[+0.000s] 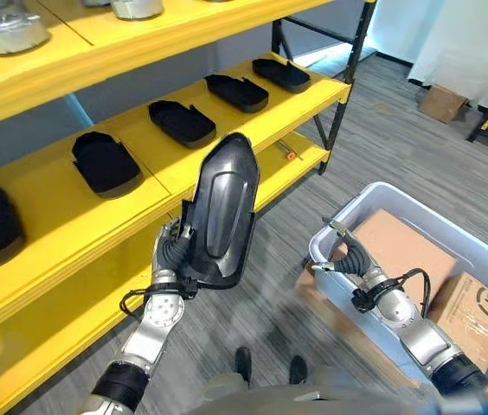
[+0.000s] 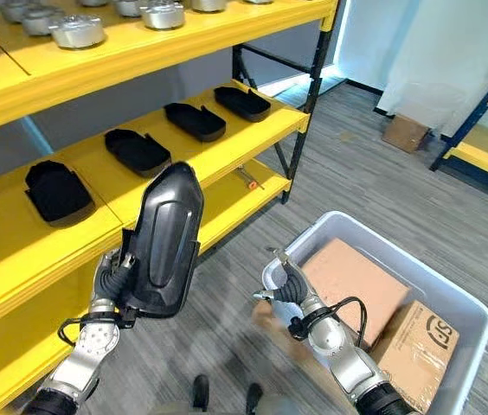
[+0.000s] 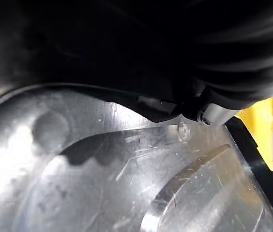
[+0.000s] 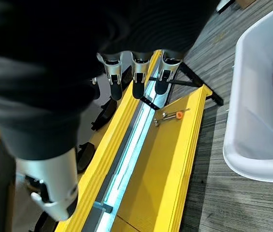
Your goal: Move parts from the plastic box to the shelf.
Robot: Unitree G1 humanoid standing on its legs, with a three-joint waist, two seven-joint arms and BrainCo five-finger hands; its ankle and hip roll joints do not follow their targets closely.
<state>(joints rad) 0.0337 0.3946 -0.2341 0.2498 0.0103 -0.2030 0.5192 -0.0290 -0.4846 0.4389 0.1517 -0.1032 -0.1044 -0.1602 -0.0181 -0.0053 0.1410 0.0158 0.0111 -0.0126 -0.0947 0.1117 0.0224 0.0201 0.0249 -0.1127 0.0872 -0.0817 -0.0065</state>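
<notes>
My left hand (image 1: pixel 173 251) is shut on the lower end of a long dark grey moulded part (image 1: pixel 222 212) and holds it upright in front of the yellow shelf (image 1: pixel 149 194). The left wrist view shows the part's shiny scratched surface (image 3: pixel 127 183) pressed close under the hand's dark cover. Several similar black parts (image 1: pixel 104 162) lie in a row on the middle shelf board. My right hand (image 1: pixel 348 255) hovers open and empty at the near left corner of the pale plastic box (image 1: pixel 374 192); its fingers (image 4: pixel 134 72) are relaxed with nothing between them.
Two cardboard boxes (image 1: pixel 400 251) (image 1: pixel 469 316) lie inside the plastic box. Silver round parts (image 2: pixel 78 30) stand on the top shelf. A small orange-tipped tool (image 1: pixel 289 156) rests on the lowest board. Another cardboard box (image 1: pixel 441 102) sits on the floor at the far right.
</notes>
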